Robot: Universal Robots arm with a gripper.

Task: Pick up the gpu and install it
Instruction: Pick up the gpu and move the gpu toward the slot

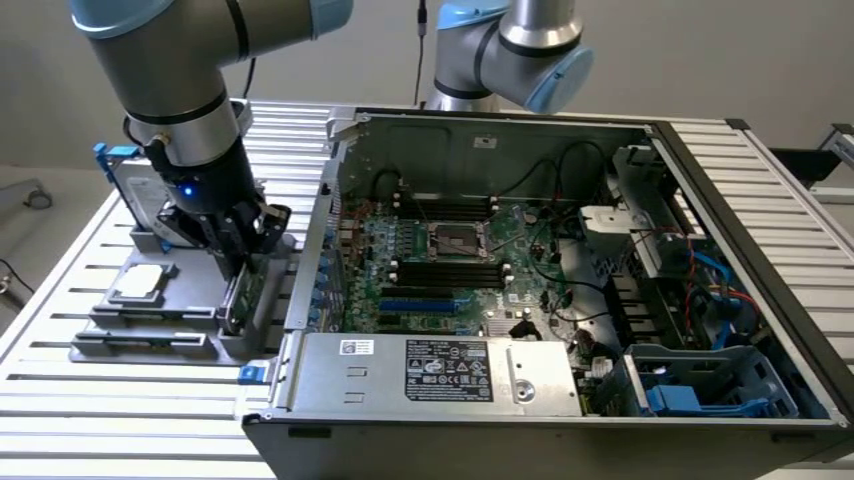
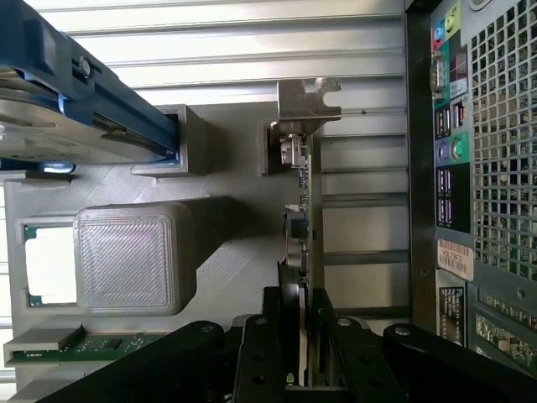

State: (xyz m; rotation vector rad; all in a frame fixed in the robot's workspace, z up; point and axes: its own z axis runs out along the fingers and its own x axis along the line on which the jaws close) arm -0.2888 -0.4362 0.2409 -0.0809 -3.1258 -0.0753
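Note:
The gpu [image 2: 306,210] stands on edge in a slot of the grey holder [image 2: 226,168], its silver end bracket [image 2: 306,101] at the far end and its green board edge showing. My gripper [image 2: 299,353] straddles the card, one black finger pressed against each side. In the exterior view the gripper [image 1: 244,262] reaches down onto the gpu [image 1: 240,295] at the holder's side nearest the computer case [image 1: 747,200]. The card still sits in the holder.
On the grey holder [image 1: 94,325] also rest a processor chip [image 1: 143,283], a blue-framed hard drive [image 1: 127,185] and memory sticks [image 1: 140,340]. The open case, with its motherboard and blue card slot [image 1: 414,300], lies close on the exterior view's right. A second arm [image 1: 514,50] stands behind the case.

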